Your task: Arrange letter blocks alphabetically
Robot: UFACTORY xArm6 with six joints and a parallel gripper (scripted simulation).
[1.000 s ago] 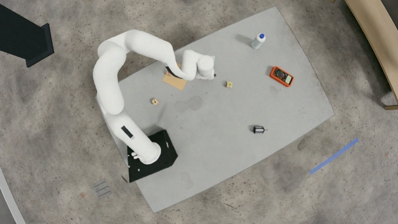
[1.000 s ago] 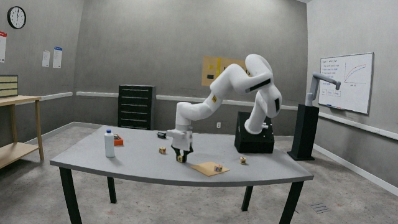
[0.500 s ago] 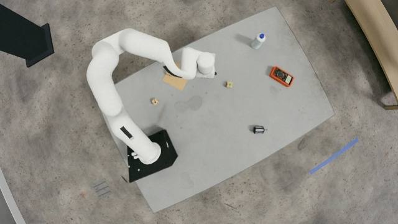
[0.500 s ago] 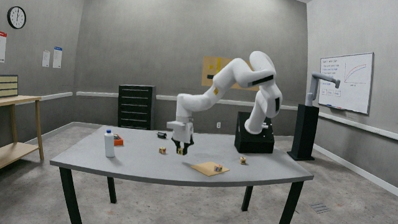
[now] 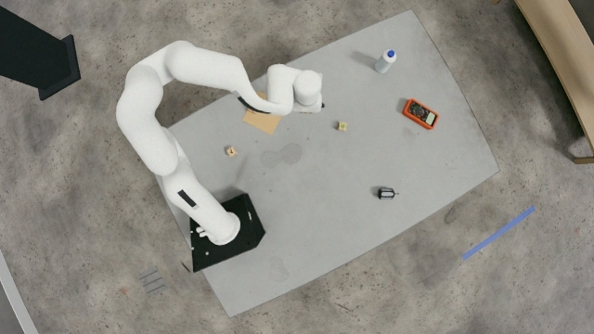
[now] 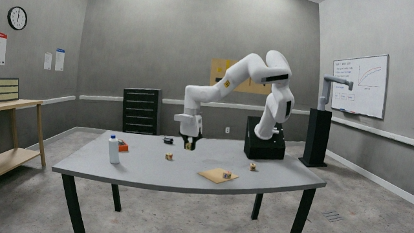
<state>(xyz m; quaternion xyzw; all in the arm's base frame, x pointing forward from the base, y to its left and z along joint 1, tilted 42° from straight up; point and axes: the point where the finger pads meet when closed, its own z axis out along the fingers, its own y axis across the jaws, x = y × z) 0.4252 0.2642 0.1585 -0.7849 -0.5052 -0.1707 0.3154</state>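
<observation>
My gripper (image 6: pixel 189 146) is shut on a small wooden letter block (image 6: pixel 188 146) and holds it above the table, left of the tan mat (image 6: pixel 217 175). In the overhead view the arm's wrist (image 5: pixel 302 93) hides the gripper and the held block, and covers part of the mat (image 5: pixel 261 121). One block (image 6: pixel 227 175) sits on the mat. Another block (image 6: pixel 252 166) lies off the mat toward the base; it also shows in the overhead view (image 5: pixel 231 150). A further block (image 6: pixel 169 156) lies on the table to the left, also in the overhead view (image 5: pixel 342 125).
A white bottle (image 6: pixel 113 149) stands near the table's left end. An orange meter (image 6: pixel 122 145) lies behind it. A small black device (image 6: pixel 167 140) sits at the far edge. The black robot base (image 6: pixel 264 138) stands at the back right.
</observation>
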